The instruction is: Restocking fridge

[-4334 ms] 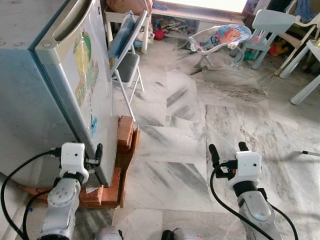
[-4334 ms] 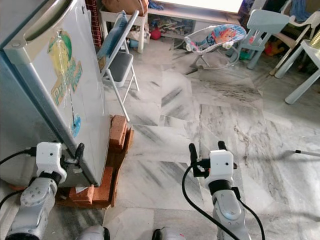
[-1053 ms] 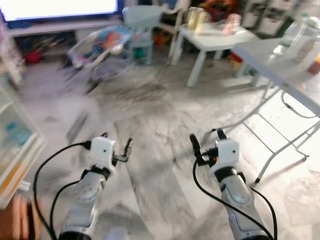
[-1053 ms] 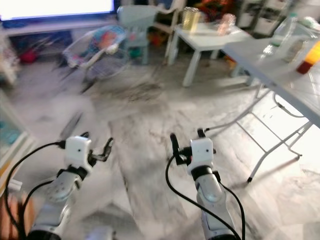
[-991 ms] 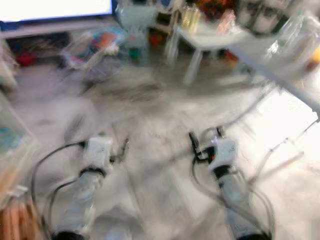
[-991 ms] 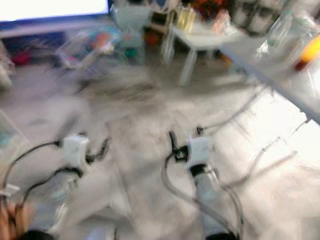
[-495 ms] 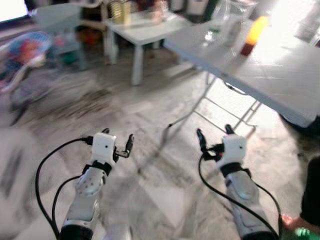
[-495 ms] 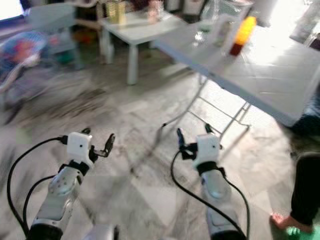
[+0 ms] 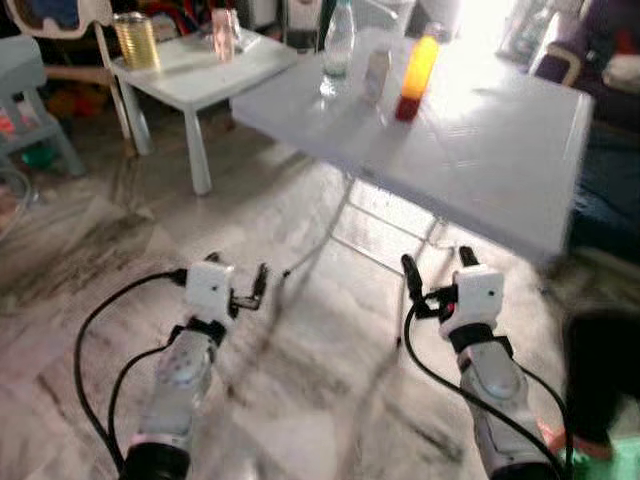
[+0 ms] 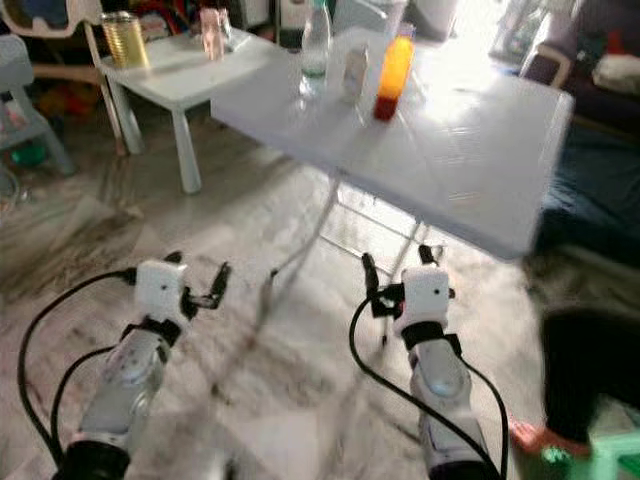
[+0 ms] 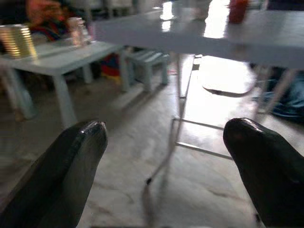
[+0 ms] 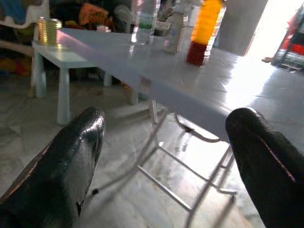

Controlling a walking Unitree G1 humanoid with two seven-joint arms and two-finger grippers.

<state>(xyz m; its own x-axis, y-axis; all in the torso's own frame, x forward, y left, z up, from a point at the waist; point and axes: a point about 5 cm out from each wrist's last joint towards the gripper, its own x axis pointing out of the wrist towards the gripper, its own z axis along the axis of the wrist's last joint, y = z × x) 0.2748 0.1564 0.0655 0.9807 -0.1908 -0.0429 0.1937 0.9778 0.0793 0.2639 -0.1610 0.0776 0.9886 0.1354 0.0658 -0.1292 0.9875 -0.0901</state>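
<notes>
Two pincers, left pincer and right pincer, spread wide, empty, short of folding surface. Step: fetching stock. Next: approach orange bottle on surface.

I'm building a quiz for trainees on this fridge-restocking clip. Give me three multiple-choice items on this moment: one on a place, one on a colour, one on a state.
1. Where does the orange bottle stand?
A. on the folding table
B. on the floor
C. on the small white table

2. What colour is the can on the small table?
A. blue
B. golden
C. black

3. How are both grippers' jaws?
A. shut on bottles
B. open, holding nothing
C. shut on a can

Key: A, the orange bottle stands on the folding table. B, the can is golden. B, left gripper and right gripper show spread jaws.
</notes>
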